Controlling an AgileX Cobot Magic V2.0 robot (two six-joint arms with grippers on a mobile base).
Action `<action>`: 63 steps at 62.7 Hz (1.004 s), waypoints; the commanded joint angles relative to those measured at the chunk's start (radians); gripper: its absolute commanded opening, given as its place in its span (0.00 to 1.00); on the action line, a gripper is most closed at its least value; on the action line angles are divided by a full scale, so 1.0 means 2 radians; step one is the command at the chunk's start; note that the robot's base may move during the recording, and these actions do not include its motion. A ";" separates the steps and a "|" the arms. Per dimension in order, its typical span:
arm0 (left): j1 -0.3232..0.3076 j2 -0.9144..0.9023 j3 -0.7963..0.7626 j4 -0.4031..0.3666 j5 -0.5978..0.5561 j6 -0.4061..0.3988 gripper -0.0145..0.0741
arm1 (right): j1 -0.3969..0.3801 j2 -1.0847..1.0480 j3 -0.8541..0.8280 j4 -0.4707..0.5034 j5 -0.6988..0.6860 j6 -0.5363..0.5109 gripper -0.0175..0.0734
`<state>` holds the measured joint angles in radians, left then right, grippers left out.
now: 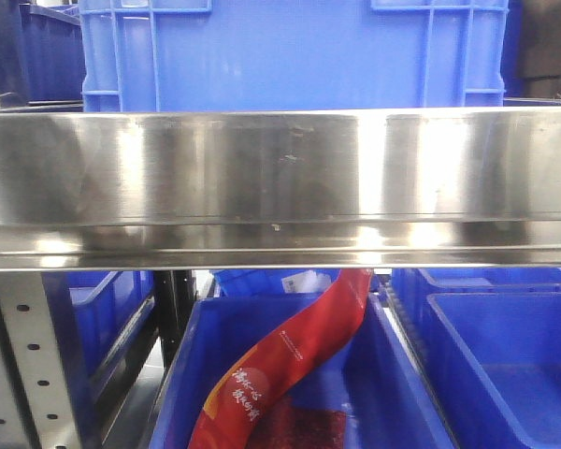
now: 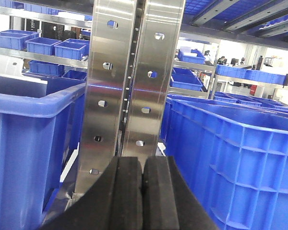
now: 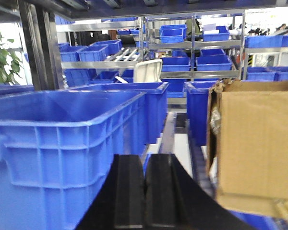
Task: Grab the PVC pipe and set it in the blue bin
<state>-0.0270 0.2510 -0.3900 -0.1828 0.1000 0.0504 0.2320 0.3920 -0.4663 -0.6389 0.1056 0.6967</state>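
Nothing looked done yet: the white C-shaped PVC pipe appeared in no view. The left gripper (image 2: 143,191), before the perforated steel upright (image 2: 129,81), and the right gripper (image 3: 144,191) were both pressed together, empty.

Only the end effectors show of the robot's body, one in each wrist view. The left end effector (image 2: 143,191) has two thick matte black fingers (image 2: 125,196) with flat inner faces and outer edges that flare wide toward the base. The right end effector (image 3: 145,196) looks the same: two plain black fingers (image 3: 161,196), smooth and unmarked, flaring toward the bottom.
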 commanded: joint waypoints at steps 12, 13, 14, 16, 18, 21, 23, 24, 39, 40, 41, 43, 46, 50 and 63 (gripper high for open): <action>0.002 -0.003 0.001 -0.004 -0.007 -0.004 0.04 | -0.003 -0.041 0.026 0.127 0.072 -0.192 0.01; 0.002 -0.003 0.001 -0.004 -0.007 -0.004 0.04 | -0.003 -0.045 0.030 0.130 0.076 -0.193 0.01; 0.002 -0.003 0.001 -0.004 -0.007 -0.004 0.04 | -0.004 -0.049 0.034 0.131 0.079 -0.193 0.01; 0.002 -0.003 0.001 -0.004 -0.007 -0.004 0.04 | -0.008 -0.057 0.044 0.134 0.079 -0.194 0.01; 0.002 -0.003 0.001 -0.004 -0.007 -0.004 0.04 | -0.013 -0.068 0.056 0.136 0.070 -0.200 0.01; 0.002 -0.003 0.001 -0.004 -0.007 -0.004 0.04 | -0.023 -0.082 0.076 0.151 0.045 -0.219 0.01; 0.002 -0.003 0.001 -0.004 -0.007 -0.004 0.04 | -0.030 -0.090 0.087 0.167 0.028 -0.233 0.01; 0.002 -0.003 0.001 -0.004 -0.007 -0.004 0.04 | -0.035 -0.093 0.093 0.176 0.018 -0.241 0.01; 0.002 -0.003 0.001 -0.004 -0.007 -0.004 0.04 | -0.090 -0.117 0.175 0.289 -0.104 -0.336 0.01; 0.002 -0.003 0.001 -0.004 -0.007 -0.004 0.04 | -0.092 -0.117 0.179 0.294 -0.105 -0.336 0.01; 0.002 -0.003 0.001 -0.004 -0.007 -0.004 0.04 | -0.095 -0.117 0.186 0.297 -0.105 -0.336 0.01; 0.002 -0.003 0.001 -0.004 -0.007 -0.004 0.04 | -0.099 -0.117 0.195 0.303 -0.106 -0.336 0.01; 0.002 -0.003 0.001 -0.004 -0.007 -0.004 0.04 | -0.106 -0.119 0.211 0.308 -0.107 -0.336 0.01; 0.002 -0.003 0.001 -0.004 -0.007 -0.004 0.04 | -0.107 -0.124 0.229 0.309 -0.112 -0.336 0.01; 0.002 -0.003 0.001 -0.004 -0.007 -0.004 0.04 | -0.107 -0.179 0.233 0.309 -0.088 -0.336 0.01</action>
<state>-0.0270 0.2510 -0.3900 -0.1828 0.1000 0.0504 0.0248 0.0822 -0.0016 -0.0280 -0.0793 0.0326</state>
